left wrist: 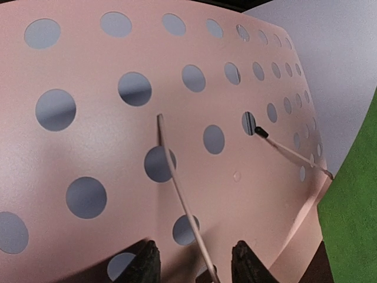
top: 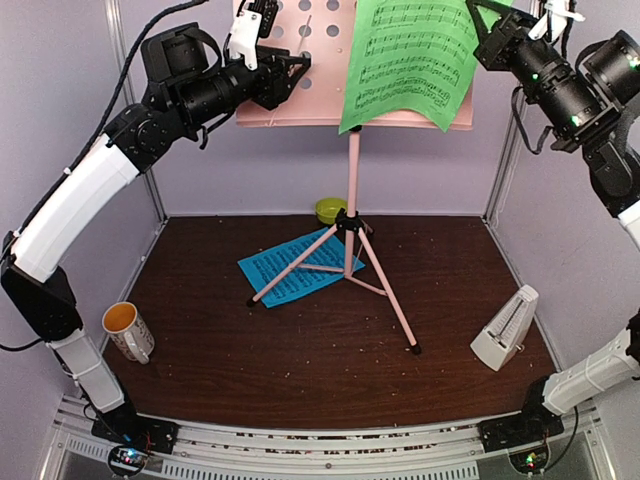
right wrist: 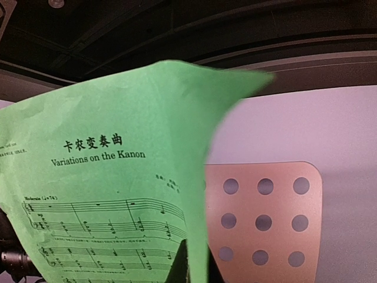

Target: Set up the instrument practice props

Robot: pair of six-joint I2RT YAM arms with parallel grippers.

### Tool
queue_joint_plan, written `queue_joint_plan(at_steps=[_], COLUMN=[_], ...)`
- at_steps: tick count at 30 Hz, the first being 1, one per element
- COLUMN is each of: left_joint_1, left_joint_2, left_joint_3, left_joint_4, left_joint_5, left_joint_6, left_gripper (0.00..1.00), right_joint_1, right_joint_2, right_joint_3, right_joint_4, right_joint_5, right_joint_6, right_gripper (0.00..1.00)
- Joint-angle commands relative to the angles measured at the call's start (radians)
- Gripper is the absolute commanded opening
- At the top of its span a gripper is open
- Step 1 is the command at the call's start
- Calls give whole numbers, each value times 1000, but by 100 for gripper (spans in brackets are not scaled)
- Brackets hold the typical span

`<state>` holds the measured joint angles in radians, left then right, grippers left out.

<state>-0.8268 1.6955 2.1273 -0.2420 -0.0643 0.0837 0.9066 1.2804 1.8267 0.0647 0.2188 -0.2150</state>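
The pink music stand (top: 352, 170) stands mid-table, its perforated desk (top: 290, 108) at the top. The green sheet (top: 410, 60) hangs over the desk's right half. My right gripper (top: 487, 30) is shut on its upper right edge; in the right wrist view the sheet (right wrist: 106, 177) curls between the fingers (right wrist: 182, 268), with the desk (right wrist: 277, 236) behind. My left gripper (top: 295, 70) is open at the desk's left part; the left wrist view shows a thin wire page holder (left wrist: 177, 177) between the spread fingertips (left wrist: 147, 265). The blue sheet (top: 285, 270) lies flat under the tripod legs. The metronome (top: 505, 330) stands at the right.
A white mug (top: 128, 330) with orange inside stands near the table's left front. A small lime-green bowl (top: 330, 210) sits at the back behind the stand's pole. The tripod legs (top: 390, 300) spread over the table's middle. Pale walls enclose the sides.
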Motion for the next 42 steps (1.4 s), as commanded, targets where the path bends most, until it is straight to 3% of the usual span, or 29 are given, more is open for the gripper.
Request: queue_joint_plan(at_steps=[1,16,26,36,42], left_joint_1=[-5,-6,-8,-8,-9], left_joint_2=[3,-16,-114,-118,-104], left_joint_3=[35,-4,-252,-376,-401], left_joint_4=[26,108,448,692,753], left_joint_5=[-35,-38,-56,-14,-2], left_joint_6=[0,-7,-7,21,47], left_gripper=[41,1,0,0,0], right_joint_1=[-11,-17,-16,2,35], right_joint_2=[39,99,126,171,203], right_joint_3=[49,67,73,124,160], right_joint_4=[17,99,175,158,168], right_joint_5=[34,216,318,319,306], right_joint_6=[-20,-38,-62,-79,-119], right_gripper=[0,0,0,0,0])
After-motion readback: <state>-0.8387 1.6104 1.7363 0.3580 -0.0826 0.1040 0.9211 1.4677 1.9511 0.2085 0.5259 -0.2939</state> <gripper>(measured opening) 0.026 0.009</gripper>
